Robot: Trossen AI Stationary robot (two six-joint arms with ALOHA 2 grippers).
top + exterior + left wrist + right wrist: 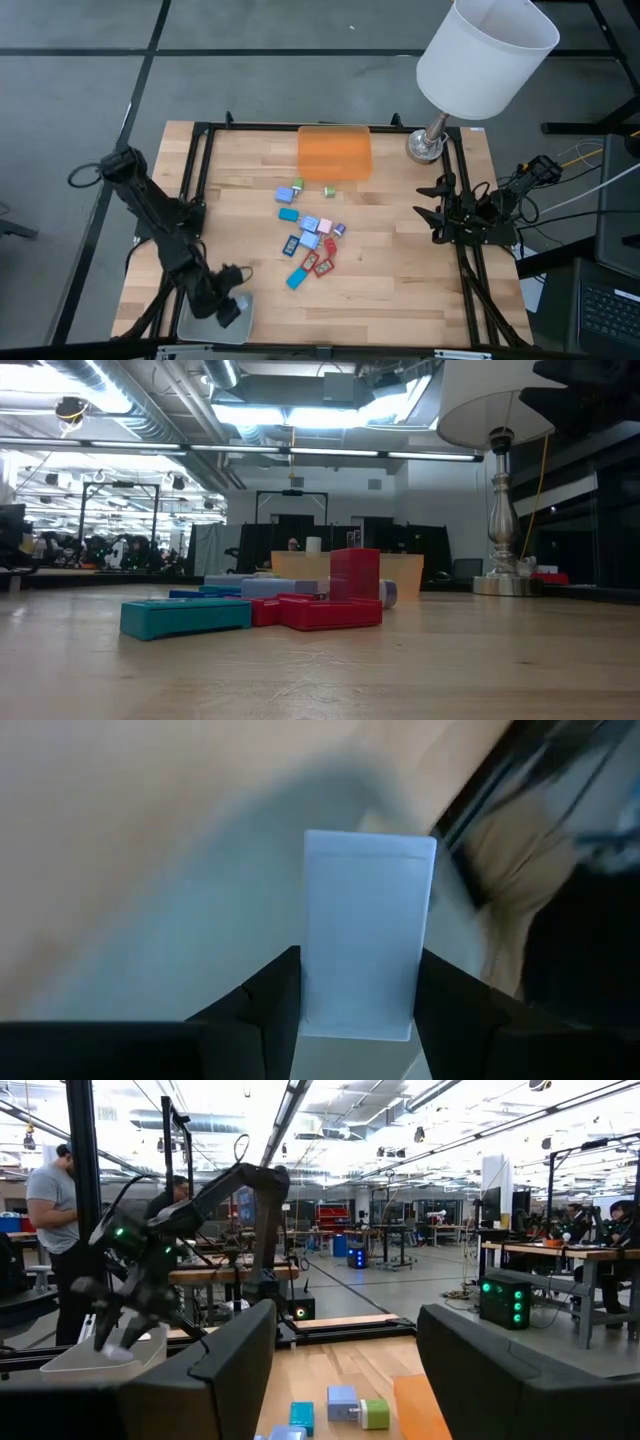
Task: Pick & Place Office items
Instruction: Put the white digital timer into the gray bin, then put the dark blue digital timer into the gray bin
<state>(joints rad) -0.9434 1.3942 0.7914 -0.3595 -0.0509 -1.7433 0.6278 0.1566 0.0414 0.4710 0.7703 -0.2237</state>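
Observation:
The office items [310,240] lie in a loose cluster at the table's middle: blue, pink, purple, green and red small pieces. In the low view a teal block [185,617] and red pieces [330,610] lie in front. My left gripper [230,308] is at the near left corner over the pale grey-green tray [205,325], shut on a pale blue block [365,920]. My right gripper [428,210] waits open by the table's right edge, its fingers [230,1370] spread wide. My left gripper [360,960] pinches the pale blue block between its two fingers [270,1010], on the block's long sides near one end [320,990]. It points down from above the tray [70,1365]. The block [115,1348] sticks out past the fingertips; whether it touches the tray I cannot tell.
A translucent orange tray [335,152] sits at the far middle of the table. A lamp with a white shade [485,55] stands on its metal base [425,147] at the far right corner. Black rails frame the tabletop. People stand in the room beyond the table.

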